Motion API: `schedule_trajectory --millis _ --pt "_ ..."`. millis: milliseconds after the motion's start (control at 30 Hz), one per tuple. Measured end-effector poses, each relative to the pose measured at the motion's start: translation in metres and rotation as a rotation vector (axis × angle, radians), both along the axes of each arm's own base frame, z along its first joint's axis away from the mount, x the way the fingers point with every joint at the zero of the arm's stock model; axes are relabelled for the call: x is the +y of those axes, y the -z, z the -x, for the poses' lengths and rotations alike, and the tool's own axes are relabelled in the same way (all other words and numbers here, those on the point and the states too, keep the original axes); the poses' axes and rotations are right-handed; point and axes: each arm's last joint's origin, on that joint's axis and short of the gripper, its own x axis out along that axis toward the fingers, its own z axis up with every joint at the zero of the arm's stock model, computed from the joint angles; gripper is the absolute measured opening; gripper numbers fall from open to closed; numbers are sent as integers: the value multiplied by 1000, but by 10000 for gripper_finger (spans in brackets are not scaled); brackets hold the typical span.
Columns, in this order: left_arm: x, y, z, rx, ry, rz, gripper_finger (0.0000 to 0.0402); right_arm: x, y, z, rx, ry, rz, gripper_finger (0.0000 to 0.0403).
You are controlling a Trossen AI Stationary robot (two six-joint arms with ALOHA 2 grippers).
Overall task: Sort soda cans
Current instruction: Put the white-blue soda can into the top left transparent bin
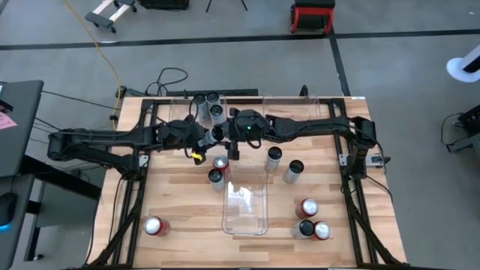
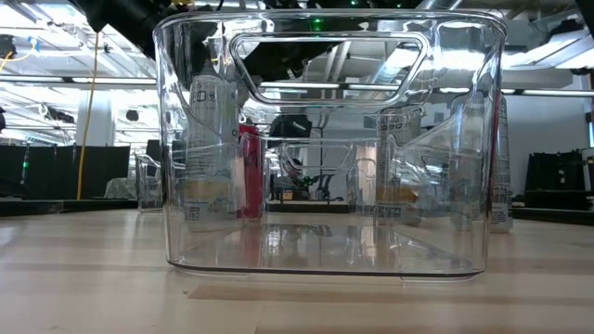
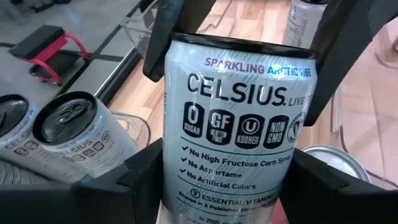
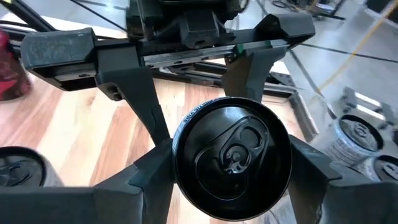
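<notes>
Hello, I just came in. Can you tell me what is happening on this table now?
The two arms meet near the table's far middle around one silver can, a Celsius. The right gripper holds it, and the left gripper has its fingers on either side of it, so it looks like a handover. Other silver cans already stand in the far bin. A clear bin in the middle is empty. Red cans and silver ones wait loose on the table.

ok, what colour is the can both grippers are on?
Silver-grey body with dark lettering, black top. The can body shows best in the left wrist view, the top in the right wrist view.
</notes>
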Motion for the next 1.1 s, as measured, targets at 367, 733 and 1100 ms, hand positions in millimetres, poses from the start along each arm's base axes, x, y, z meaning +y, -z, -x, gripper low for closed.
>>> schedule_trajectory --millis 367,733,1100 --pt "4 -11 -4 -113 -88 -54 246 -5 -20 11 -42 -14 -128 300" --pt "11 -16 -1 -146 -225 -102 246 -14 -52 43 -30 -1 -184 306" --pt "23 0 32 -417 -370 -124 246 -3 -53 64 1 -2 -179 306"
